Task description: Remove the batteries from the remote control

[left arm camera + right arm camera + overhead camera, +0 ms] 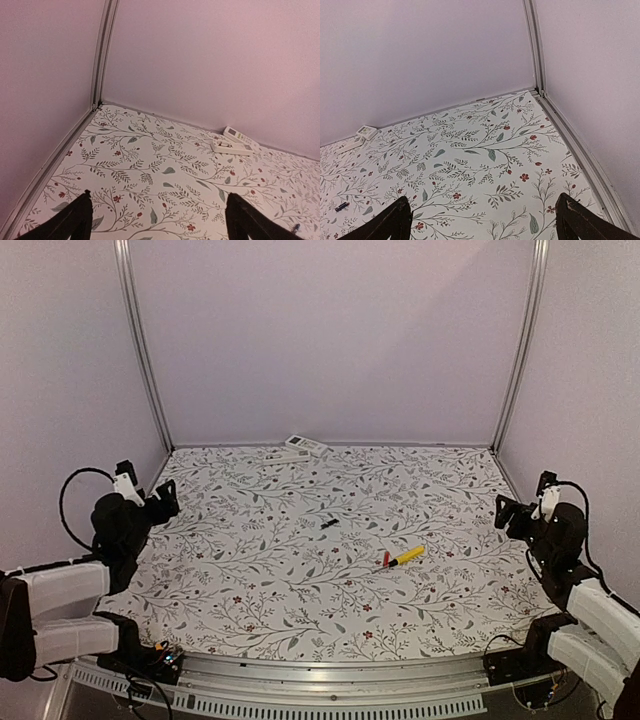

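The slim white remote control (283, 456) lies at the back wall with its compartment side up (231, 148), and it also shows far left in the right wrist view (350, 145). A dark battery (329, 524) lies mid-table (341, 206). A reddish battery (386, 559) rests against the tip of the yellow screwdriver. My left gripper (165, 498) hovers at the left edge, open and empty (159, 220). My right gripper (505, 512) is held at the right edge, open and empty (484, 220). Both are far from the remote and the batteries.
A broader white remote (307, 445) lies beside the slim one at the wall (241, 138). A yellow-handled screwdriver (407, 556) lies right of centre. Pink walls with metal corner posts (140, 350) enclose the floral table cover (250, 580).
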`<state>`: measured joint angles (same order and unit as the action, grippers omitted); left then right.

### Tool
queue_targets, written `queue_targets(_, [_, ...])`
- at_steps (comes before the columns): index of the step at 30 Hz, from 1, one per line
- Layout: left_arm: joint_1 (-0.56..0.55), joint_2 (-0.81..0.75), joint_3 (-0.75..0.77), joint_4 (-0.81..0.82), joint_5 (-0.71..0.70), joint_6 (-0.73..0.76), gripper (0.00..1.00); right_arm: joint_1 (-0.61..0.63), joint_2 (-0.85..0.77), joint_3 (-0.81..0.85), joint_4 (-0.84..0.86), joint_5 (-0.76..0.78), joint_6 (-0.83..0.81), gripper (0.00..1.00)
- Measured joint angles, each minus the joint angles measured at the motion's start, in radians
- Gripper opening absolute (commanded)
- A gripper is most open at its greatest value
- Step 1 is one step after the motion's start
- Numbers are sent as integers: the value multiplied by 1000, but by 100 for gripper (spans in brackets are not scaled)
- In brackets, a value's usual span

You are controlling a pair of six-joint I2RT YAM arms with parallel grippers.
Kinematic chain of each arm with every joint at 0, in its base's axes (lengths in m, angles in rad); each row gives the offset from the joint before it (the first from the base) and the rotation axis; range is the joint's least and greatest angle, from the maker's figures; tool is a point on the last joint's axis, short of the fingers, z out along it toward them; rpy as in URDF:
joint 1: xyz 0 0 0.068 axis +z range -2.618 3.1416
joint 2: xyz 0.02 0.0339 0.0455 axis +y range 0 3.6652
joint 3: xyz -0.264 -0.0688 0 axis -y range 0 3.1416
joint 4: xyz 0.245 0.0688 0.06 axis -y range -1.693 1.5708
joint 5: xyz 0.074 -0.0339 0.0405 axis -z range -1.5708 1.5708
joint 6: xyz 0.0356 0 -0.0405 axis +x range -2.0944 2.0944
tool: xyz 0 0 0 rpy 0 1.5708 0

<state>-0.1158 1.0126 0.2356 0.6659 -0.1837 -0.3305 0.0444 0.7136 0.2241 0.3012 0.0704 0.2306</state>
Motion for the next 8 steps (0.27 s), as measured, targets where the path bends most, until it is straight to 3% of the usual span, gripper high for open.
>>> queue_targets(8, [-3,-42,-35,102,-13,76,99,0,-114,-60,83,55,-49,99])
